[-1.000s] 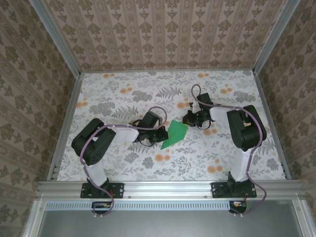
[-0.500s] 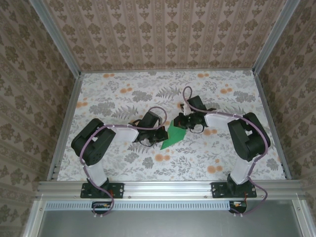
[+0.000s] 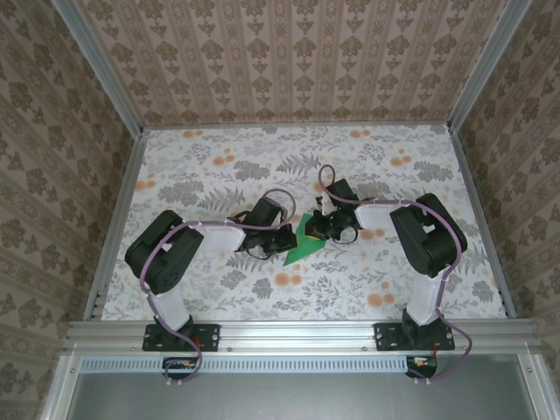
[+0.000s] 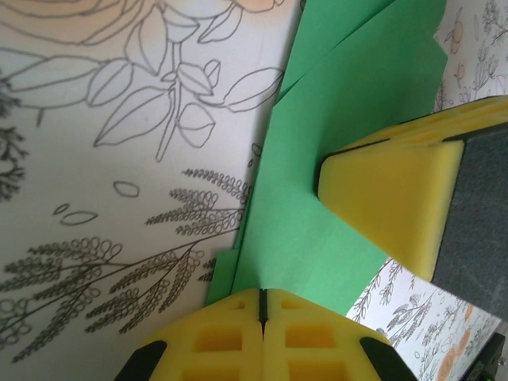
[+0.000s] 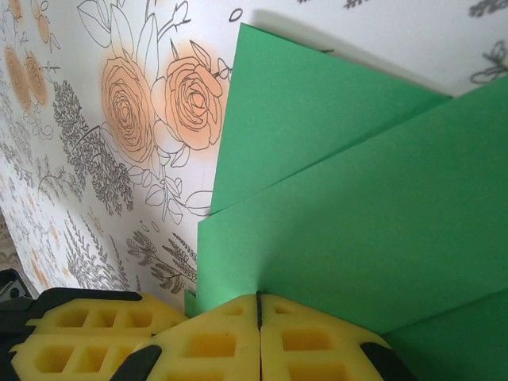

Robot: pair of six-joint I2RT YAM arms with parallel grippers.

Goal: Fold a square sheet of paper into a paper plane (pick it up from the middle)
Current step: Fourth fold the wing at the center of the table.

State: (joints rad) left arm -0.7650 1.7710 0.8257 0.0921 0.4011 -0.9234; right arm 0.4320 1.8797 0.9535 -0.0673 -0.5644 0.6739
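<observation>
paper: thin bright green sheet of paper (image 3: pixel 301 245), part-folded, flat on the floral tabletop (image 3: pixel 394 289).
left tool (image 4: pixel 262 317): jaws closed, most likely on the paper, tips at the sheet's edge.
right tool (image 5: pixel 258 333): likewise closed, tips on the opposite side.
your cue: the sheet lies between both tools, long axis near-left to far-right.

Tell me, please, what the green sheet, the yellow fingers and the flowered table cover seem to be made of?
Green sheet: thin paper, matte; it lies in flat layers with sharp, straight edges.
Yellow fingers: likely moulded or printed plastic, possibly firm foam; matte, with gridded hollows.
Table cover: printed paper or vinyl, hard to say which; smooth, with a flat flower print.
</observation>
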